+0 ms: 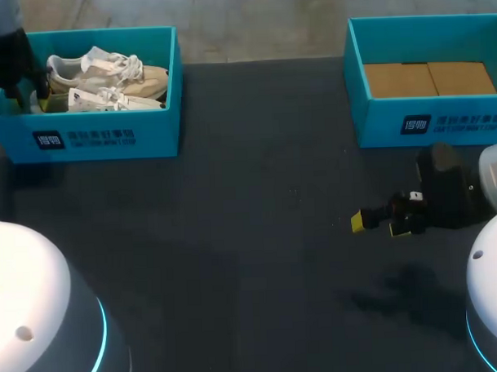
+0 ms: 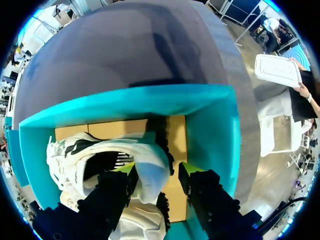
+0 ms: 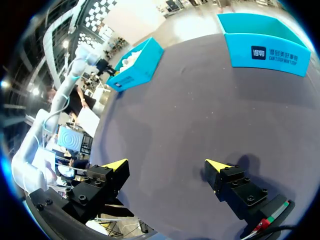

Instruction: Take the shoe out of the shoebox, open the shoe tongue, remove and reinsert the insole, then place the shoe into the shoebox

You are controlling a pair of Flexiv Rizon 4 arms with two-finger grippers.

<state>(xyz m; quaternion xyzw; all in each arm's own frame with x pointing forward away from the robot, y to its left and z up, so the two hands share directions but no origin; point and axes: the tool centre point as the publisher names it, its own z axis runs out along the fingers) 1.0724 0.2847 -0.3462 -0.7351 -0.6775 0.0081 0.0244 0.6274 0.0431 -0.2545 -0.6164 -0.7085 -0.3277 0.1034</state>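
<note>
You're seeing a black block with white print on the left shoebox (image 1: 152,116) front & another on the right shoebox (image 1: 377,120), neither reading legibly.

Our black left gripper with yellow fingertips (image 2: 157,171) points steeply downward at our far left, fingers parted. Our matching black right gripper (image 1: 379,224) hovers low on our right, fingers spread wide.

A dark grey surface (image 1: 234,235) spreads across the scene. Out toward two o'clock on it sits an empty teal box (image 1: 442,124), its floor lined with two brown cardboard panels (image 1: 428,78).
</note>
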